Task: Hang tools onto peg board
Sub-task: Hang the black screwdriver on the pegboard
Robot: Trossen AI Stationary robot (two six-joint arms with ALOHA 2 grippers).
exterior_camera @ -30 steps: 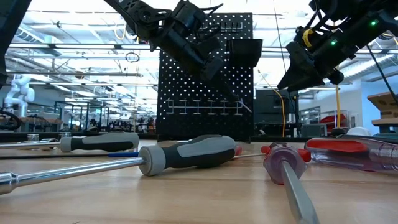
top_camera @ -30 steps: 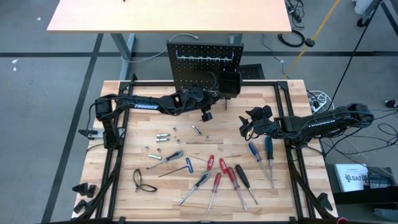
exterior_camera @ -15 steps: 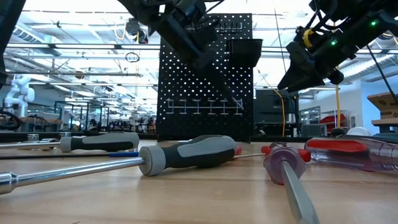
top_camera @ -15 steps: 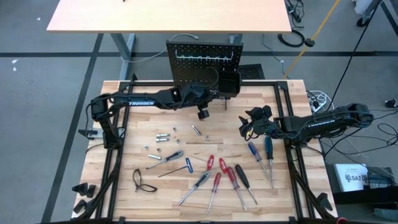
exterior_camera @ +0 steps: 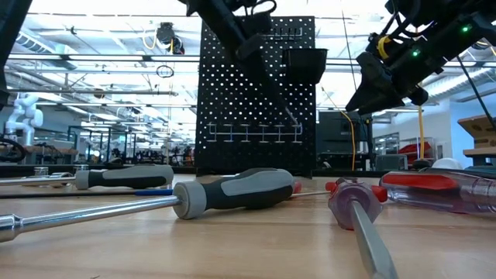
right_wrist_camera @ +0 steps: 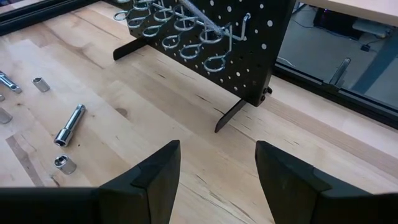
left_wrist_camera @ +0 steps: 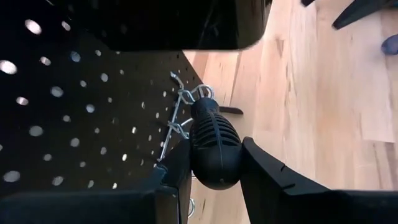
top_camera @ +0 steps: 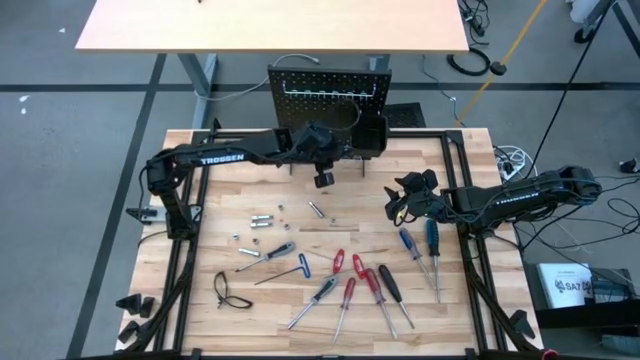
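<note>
The job looks barely begun, with one tool on its way to the peg board [top_camera: 328,95], which stands at the upper centre of the high view at the far edge of the table [top_camera: 240,200]. The left gripper [left_wrist_camera: 211,171] is right up against the board's face, its fingers [left_wrist_camera: 267,174] clamped on a black-handled screwdriver [left_wrist_camera: 214,146]; in the left wrist view the ribbed handle sits between the two fingers with its shaft end pointing toward the silver hook rail [left_wrist_camera: 177,121], seemingly at one of the rings, though I cannot tell whether the shaft has entered it. In the low view a thin shaft [exterior_camera: 283,108] slants down across the board toward the rail, just under the small black bin [exterior_camera: 304,63]. No tool visibly hangs on the rail in the high view. The right gripper [right_wrist_camera: 217,168] waits at the centre right of the high view, above the bare table, its fingers standing moderately apart with nothing between them. Nearly everything remains: in the lower centre of the high view lie the red-handled screwdrivers [top_camera: 352,280], two blue-handled ones [top_camera: 420,245], a blue T-handle key [top_camera: 290,268], another black-handled driver [top_camera: 392,285] and small silver bits [top_camera: 262,220]. So by my judgement the first hanging is under way and roughly a dozen pieces are left.
</note>
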